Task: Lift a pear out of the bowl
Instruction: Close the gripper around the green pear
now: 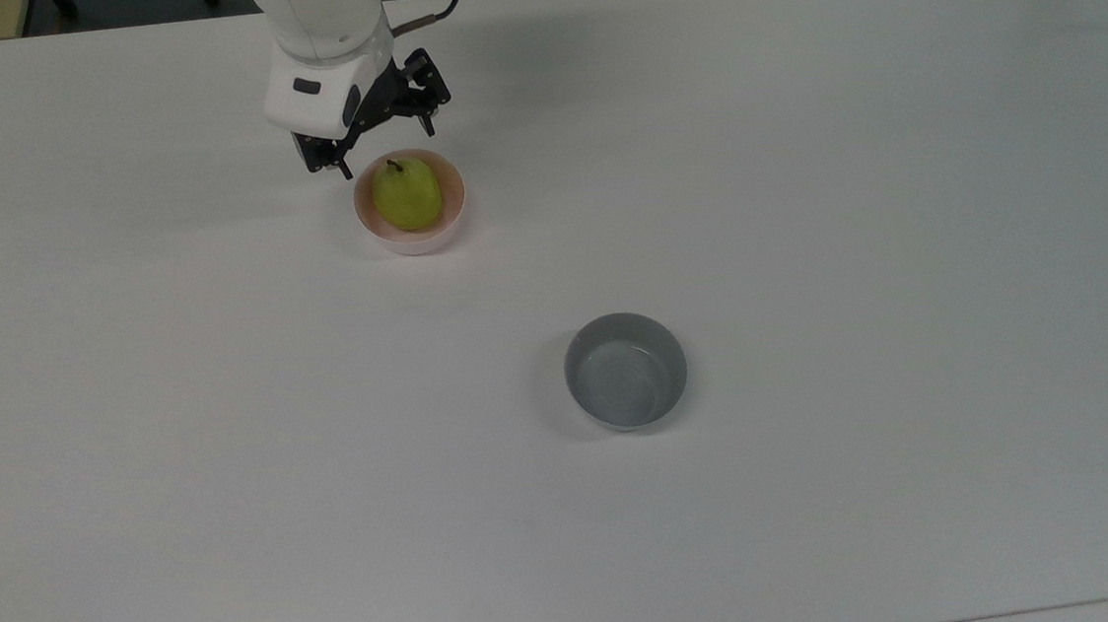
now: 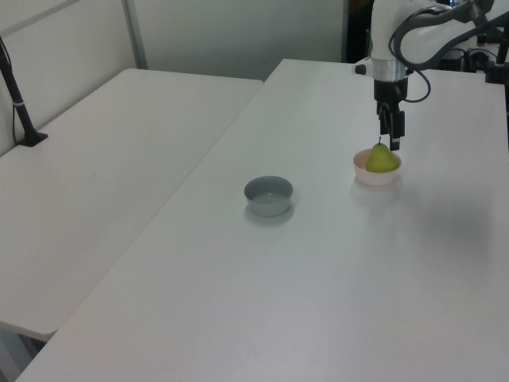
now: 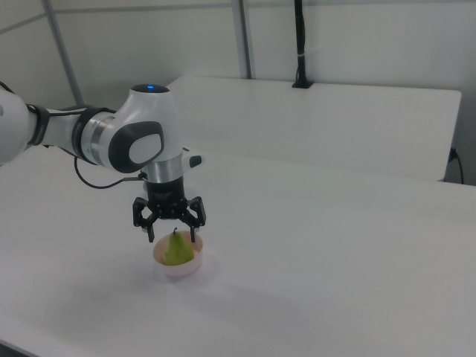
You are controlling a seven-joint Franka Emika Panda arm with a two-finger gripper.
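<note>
pear [image 1: 405,195] sitting stem-up inside pink bowl [image 1: 371,224] | gripper [image 1: 386,146] hanging fingers spread apart at the bowl's 12 o'clock rim in the top view, not touching fruit | grey bowl [image 1: 626,372] lying well apart at 4 o'clock on white table [image 1: 801,183]

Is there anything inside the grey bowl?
No, in the top view the grey bowl shows a bare interior, while the pear sits in the pink bowl.

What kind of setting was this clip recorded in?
Probably a robotics lab or office workroom: plain white tables pushed together, a black post clamped to a table edge, and the arm's end effector above a pear in a pink bowl.
</note>
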